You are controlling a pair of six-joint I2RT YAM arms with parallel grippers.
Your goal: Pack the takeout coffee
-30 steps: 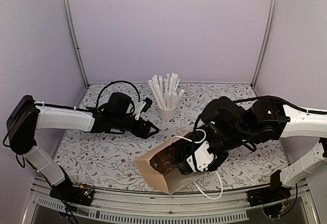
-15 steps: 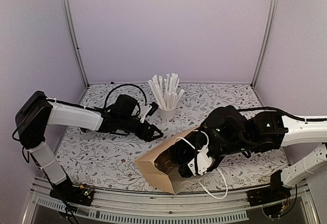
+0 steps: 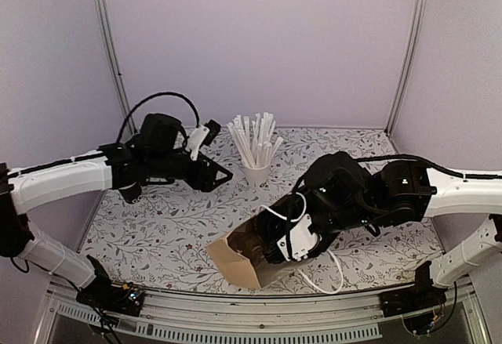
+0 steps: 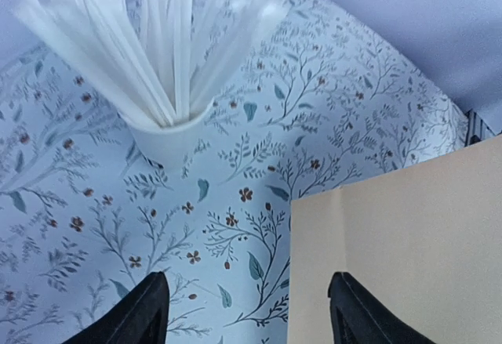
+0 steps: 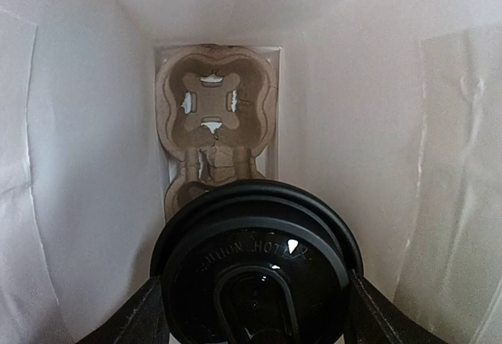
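The takeout coffee shows in the right wrist view as a round black lid (image 5: 255, 269) filling the lower middle; the cup body is hidden under it. My right gripper (image 5: 255, 309) is shut on it, one finger on each side, inside a brown paper bag (image 5: 78, 164). The brown pulp carrier (image 5: 213, 124) lies at the bag's far end, beyond the lid. From above, my right gripper (image 3: 274, 244) reaches into the bag (image 3: 231, 256), which stands on the table. My left gripper (image 3: 222, 174) is open and empty, raised left of the straw cup.
A white cup of paper-wrapped straws (image 3: 256, 173) stands at the table's back middle and also shows in the left wrist view (image 4: 169, 136). The bag's outer wall (image 4: 408, 242) is at that view's lower right. The bag's white cord handles loop at its sides.
My left arm has lifted and drawn back to the left, away from the bag. My right gripper has moved the coffee a little sideways in the bag, and the bag has shifted a little.
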